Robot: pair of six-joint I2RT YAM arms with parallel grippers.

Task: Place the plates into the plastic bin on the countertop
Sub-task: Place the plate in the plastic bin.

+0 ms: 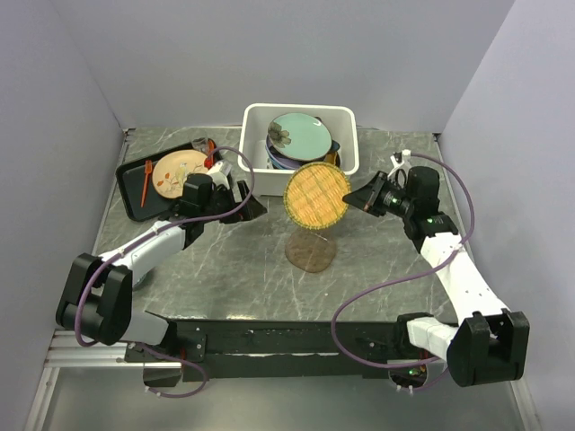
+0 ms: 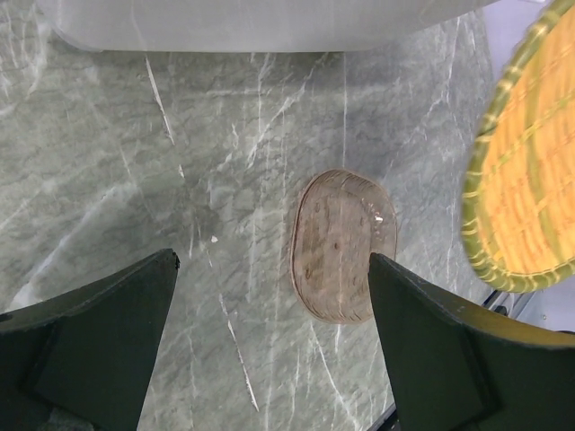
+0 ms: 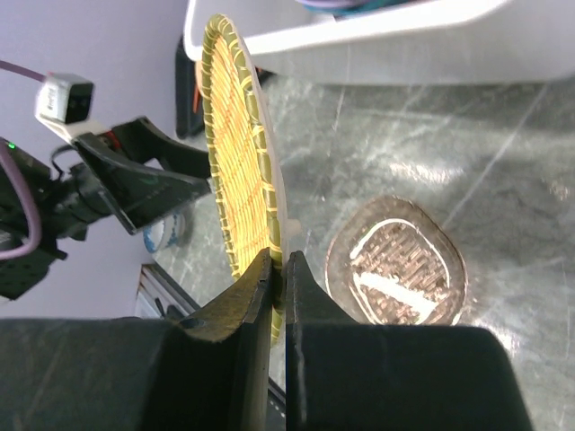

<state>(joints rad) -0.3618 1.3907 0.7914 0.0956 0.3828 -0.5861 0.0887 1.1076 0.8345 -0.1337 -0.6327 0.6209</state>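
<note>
My right gripper [image 1: 359, 197] [image 3: 278, 265] is shut on the rim of a yellow woven-look plate with a green edge [image 1: 316, 195] [image 3: 238, 153] [image 2: 530, 180]. The plate is tilted in the air over the countertop [image 1: 243, 260]. Under it a brown ribbed plate [image 1: 311, 252] [image 2: 343, 244] [image 3: 400, 265] lies flat. My left gripper [image 1: 256, 205] [image 2: 274, 265] is open just left of the held plate and grips nothing. The white plastic bin [image 1: 256, 121] [image 3: 377, 49] at the back holds a pale green flower plate [image 1: 299, 135] on top of other dishes.
A black tray [image 1: 135, 202] at the back left carries a beige plate [image 1: 180, 171] and orange utensils [image 1: 145, 182]. A small blue and white bowl [image 3: 169, 232] sits near the left arm. Grey walls close in the back and both sides.
</note>
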